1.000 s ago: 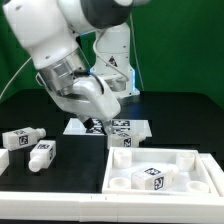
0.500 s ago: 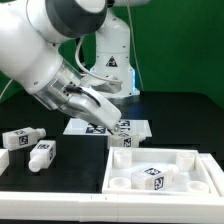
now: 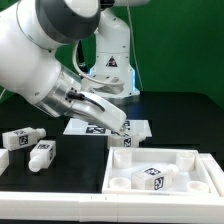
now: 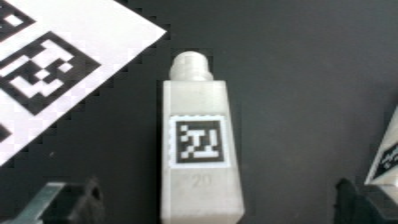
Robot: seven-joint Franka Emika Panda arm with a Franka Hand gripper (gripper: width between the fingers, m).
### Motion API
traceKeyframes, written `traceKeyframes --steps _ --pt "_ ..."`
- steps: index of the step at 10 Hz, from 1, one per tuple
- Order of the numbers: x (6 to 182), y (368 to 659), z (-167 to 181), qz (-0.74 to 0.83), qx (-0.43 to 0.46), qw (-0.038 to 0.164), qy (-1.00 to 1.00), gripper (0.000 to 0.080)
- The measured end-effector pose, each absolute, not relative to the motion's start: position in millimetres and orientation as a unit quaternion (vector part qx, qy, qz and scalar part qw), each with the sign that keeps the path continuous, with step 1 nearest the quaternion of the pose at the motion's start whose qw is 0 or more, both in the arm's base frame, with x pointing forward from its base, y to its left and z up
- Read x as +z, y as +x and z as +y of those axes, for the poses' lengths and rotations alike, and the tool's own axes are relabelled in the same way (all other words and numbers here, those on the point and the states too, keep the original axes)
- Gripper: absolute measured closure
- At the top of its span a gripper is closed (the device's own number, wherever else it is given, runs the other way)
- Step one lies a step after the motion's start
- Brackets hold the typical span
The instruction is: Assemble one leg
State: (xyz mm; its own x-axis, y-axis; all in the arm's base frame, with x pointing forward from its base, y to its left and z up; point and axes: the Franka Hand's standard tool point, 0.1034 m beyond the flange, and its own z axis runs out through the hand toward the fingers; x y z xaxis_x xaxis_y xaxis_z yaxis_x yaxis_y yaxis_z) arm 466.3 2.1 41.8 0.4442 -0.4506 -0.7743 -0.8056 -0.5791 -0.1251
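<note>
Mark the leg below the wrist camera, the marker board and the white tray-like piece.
leg (image 4: 196, 140), wrist view, its tag.
marker board (image 4: 107, 32), wrist view, bare white corner.
white tray-like piece (image 3: 185, 152), exterior view, far rim.

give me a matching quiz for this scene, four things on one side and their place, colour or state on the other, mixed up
Things:
1 marker board
2 leg
3 square white piece
4 table

Place, colour or state:
a black
b exterior view's right, near the front
c lying flat, one end between the open jaws
d carries several tags

Pairs: 1-d, 2-c, 3-b, 4-a
</note>
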Motion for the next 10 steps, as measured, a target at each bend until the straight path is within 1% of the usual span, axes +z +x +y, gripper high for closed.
traceKeyframes --steps 2,4,6,7,8,10 --pt "33.7 463 8 0.383 0.363 0.243 -0.814 0.0150" --pt "27.3 458 8 0.382 0.376 0.245 -0.808 0.0150" --pt "28.4 456 9 0.380 0.380 0.246 -0.807 0.0150" --pt "28.7 449 10 0.370 0.415 0.257 -0.790 0.0150" --pt "21.4 451 9 0.372 0.416 0.256 -0.789 0.0150" --pt "19.0 450 12 0.370 0.416 0.254 -0.791 0.0150"
